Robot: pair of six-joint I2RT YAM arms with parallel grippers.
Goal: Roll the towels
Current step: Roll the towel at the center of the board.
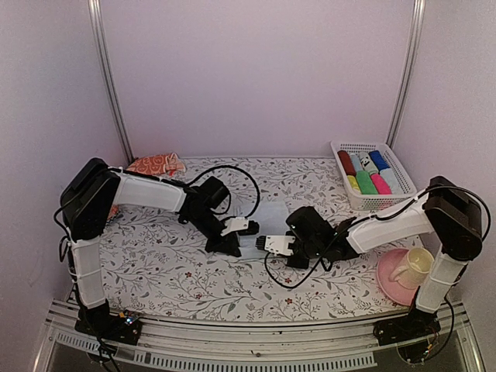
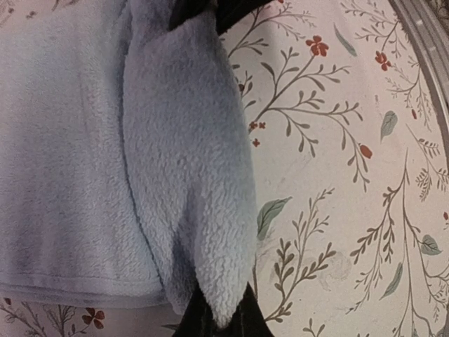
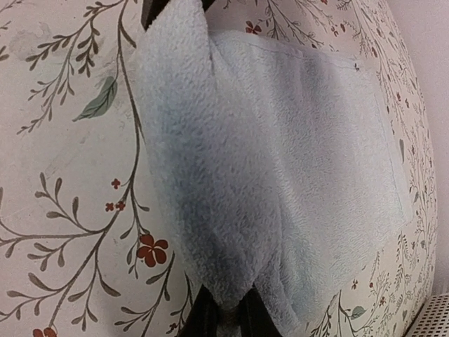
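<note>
While clamped in both jaws, fleecy light blue towel (image 2: 119, 154), softly ridged.

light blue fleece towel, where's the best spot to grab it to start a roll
Probably the near edge, from above. The light blue fleece towel lies flat on the floral table, so only a pinched-up ridge gives purchase; the left gripper and right gripper are each shut on that edge.

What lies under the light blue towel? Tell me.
Only the floral table cover shows around the light blue towel; the patch beneath is hidden. Left gripper and right gripper pinch its raised edge.
</note>
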